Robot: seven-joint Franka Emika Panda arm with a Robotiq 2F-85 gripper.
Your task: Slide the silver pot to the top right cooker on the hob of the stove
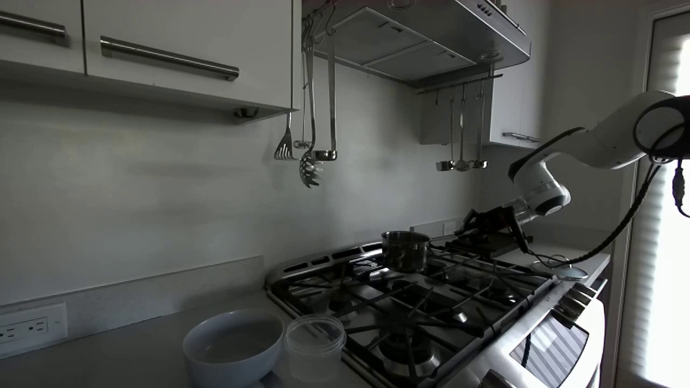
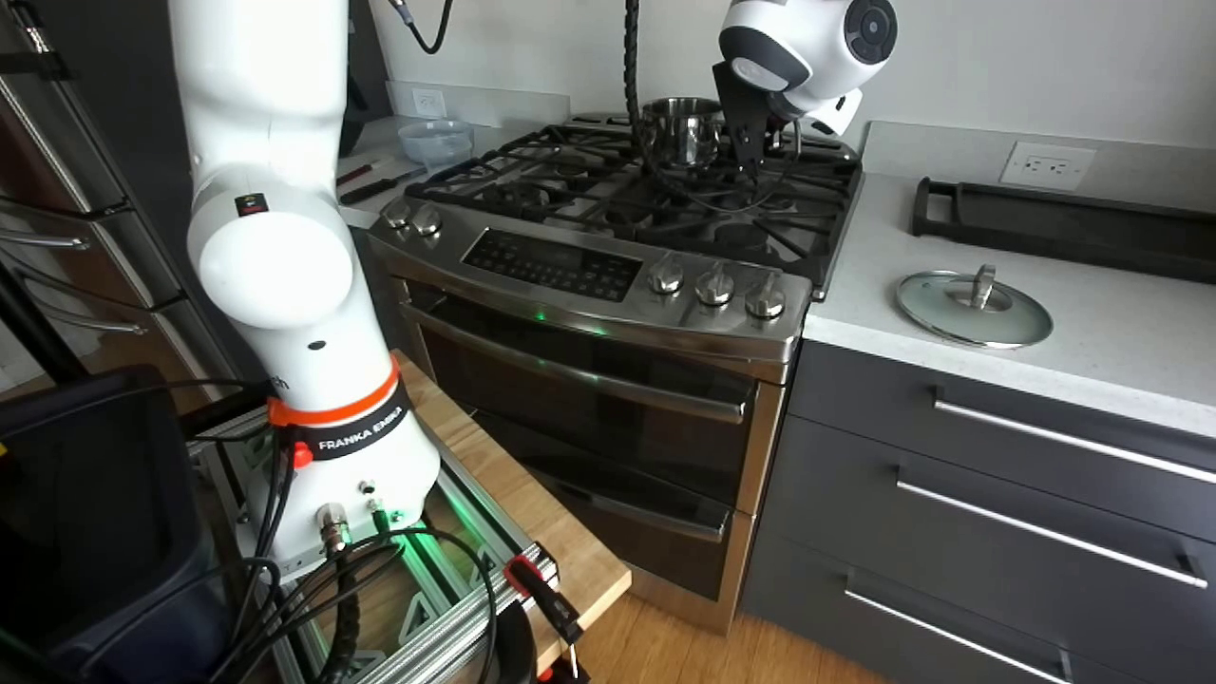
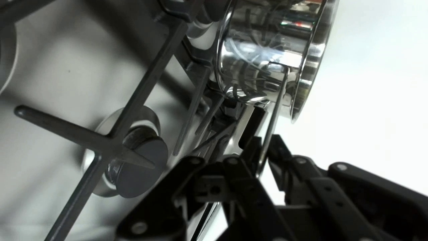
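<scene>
The silver pot [image 1: 405, 253] stands upright at the back of the hob [image 1: 463, 323], around its middle. It also shows in an exterior view [image 2: 679, 133] and in the wrist view [image 3: 260, 50]. I cannot tell whether its base touches the grate. Its thin metal handle [image 3: 273, 115] points towards my gripper [image 3: 265, 142], whose fingertips are shut on it. In an exterior view my gripper [image 1: 458, 233] is right of the pot. The top right cooker is largely hidden behind the arm and pot. The stove [image 2: 570, 275] has a silver front with knobs.
A white bowl [image 1: 232, 345] and a clear container [image 1: 315, 350] stand left of the hob. A glass lid [image 2: 974, 309] and a black tray [image 2: 1073, 228] lie on the right counter. Utensils [image 1: 310, 167] hang under the range hood [image 1: 420, 37]. A cable [image 1: 630, 215] droops from the arm.
</scene>
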